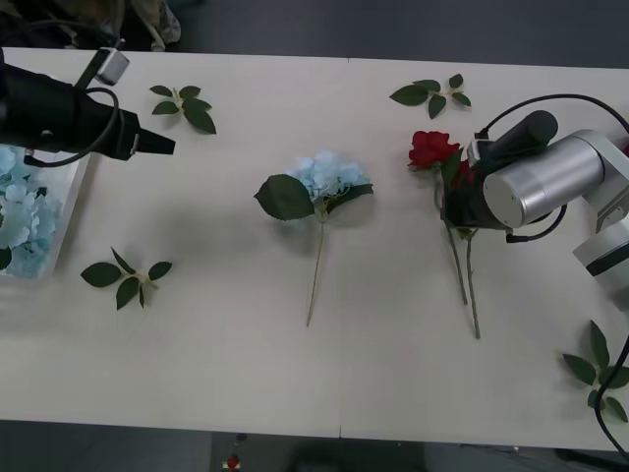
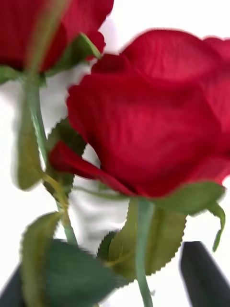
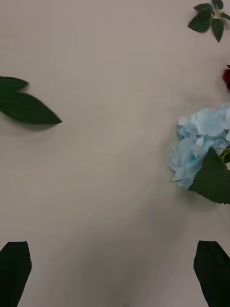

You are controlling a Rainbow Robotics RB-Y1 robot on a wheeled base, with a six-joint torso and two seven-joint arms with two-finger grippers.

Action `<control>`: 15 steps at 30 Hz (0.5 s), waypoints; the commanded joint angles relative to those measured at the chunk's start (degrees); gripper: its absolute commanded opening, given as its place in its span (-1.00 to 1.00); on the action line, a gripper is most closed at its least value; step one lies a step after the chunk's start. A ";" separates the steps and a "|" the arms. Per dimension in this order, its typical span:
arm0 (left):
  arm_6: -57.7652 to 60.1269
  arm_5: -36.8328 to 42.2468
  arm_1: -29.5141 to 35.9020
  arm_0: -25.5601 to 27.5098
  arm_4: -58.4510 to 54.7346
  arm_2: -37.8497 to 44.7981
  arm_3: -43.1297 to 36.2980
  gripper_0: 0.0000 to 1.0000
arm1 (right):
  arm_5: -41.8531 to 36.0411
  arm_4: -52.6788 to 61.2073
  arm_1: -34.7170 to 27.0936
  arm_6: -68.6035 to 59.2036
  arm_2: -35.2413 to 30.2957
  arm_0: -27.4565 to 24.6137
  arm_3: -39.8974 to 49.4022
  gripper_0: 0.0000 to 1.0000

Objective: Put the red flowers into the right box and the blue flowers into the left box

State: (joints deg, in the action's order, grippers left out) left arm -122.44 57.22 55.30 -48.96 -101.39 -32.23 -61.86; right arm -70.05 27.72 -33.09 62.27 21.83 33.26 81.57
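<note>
The right gripper (image 2: 115, 288) has its black fingers (image 2: 203, 273) spread apart, one at each side of a red bloom, with a green stem (image 2: 142, 249) running down between them and touching neither as far as can be seen. In the front view this right gripper (image 1: 454, 202) sits low over the red flowers (image 1: 433, 149) on the right part of the tabletop (image 1: 393, 374). Two stems trail from there toward the near edge, lying close together. In the right wrist view a second rose (image 2: 52, 24) shows just beside the first, their leaves overlapping.

The left gripper (image 3: 115, 273) also has its fingers (image 3: 14, 271) well apart, with bare tabletop between them. In the front view the left gripper (image 1: 157, 144) hangs over the far left part of the tabletop, well apart from the single blue flower (image 1: 331, 177). That flower lies near the middle of the tabletop, with a large green leaf on its left and its stem pointing toward the near edge.

At the left edge sits the left box (image 1: 71, 211), with more blue flowers (image 1: 22, 221) already inside it.

Loose leaf sprigs (image 1: 185, 104) lie scattered: one far left, one near left, one far right of centre, and one at the near right corner.
</note>
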 commanded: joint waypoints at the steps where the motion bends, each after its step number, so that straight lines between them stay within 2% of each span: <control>1: -0.43 -0.35 -3.97 -3.16 1.72 0.15 -0.19 1.00 | 0.18 -0.48 1.18 -2.86 0.32 1.72 0.87 -0.09; 9: 4.58 -0.35 -12.67 -4.30 3.92 0.15 0.25 1.00 | 0.36 -1.00 1.18 -2.86 1.11 1.72 0.78 -0.60; 12: 8.98 0.44 -16.10 -5.71 9.20 0.06 0.25 1.00 | 0.27 -1.18 1.18 -2.95 1.29 1.72 0.78 -0.72; 15: 14.25 0.88 -19.70 -6.85 15.52 -0.02 0.25 1.00 | 0.36 -1.27 1.18 -2.86 1.29 1.72 0.78 -1.00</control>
State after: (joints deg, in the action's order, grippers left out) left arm -113.70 57.73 37.60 -52.01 -88.90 -32.23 -61.53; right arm -70.03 26.68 -33.05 62.27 23.60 33.56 81.44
